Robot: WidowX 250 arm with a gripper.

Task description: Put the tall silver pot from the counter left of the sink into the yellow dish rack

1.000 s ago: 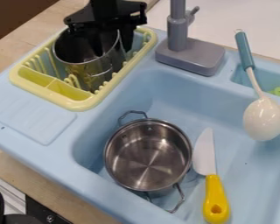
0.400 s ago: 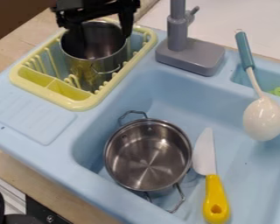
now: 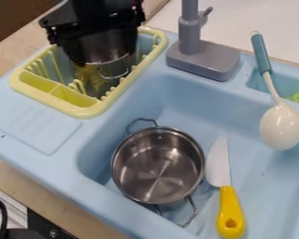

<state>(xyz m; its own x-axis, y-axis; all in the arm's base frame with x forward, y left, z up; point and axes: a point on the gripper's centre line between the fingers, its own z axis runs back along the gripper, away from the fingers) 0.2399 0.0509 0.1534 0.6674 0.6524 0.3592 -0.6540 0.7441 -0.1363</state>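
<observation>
Pincer (image 3: 93, 21) over a metal pot (image 3: 116, 68) in the yellow dish rack (image 3: 83, 112), upper left.
Pincer opening cannot be determined; a two-handled pot (image 3: 158, 165) stands lower centre.

Room between sink pot (image 3: 158, 165) and faucet (image 3: 202, 59)

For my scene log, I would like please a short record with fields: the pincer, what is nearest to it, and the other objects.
pincer: black pincer, above the rack, in front of part of the racked pot
nearest thing: shiny silver metal pot, upright
holder: yellow plastic dish rack, at the sink's upper-left corner
basin: light-blue sink, with round steel pot and yellow-handled knife side by side
upper right: white spoon with teal handle, bowl-end over the basin
fixture: grey faucet, right of the rack
</observation>
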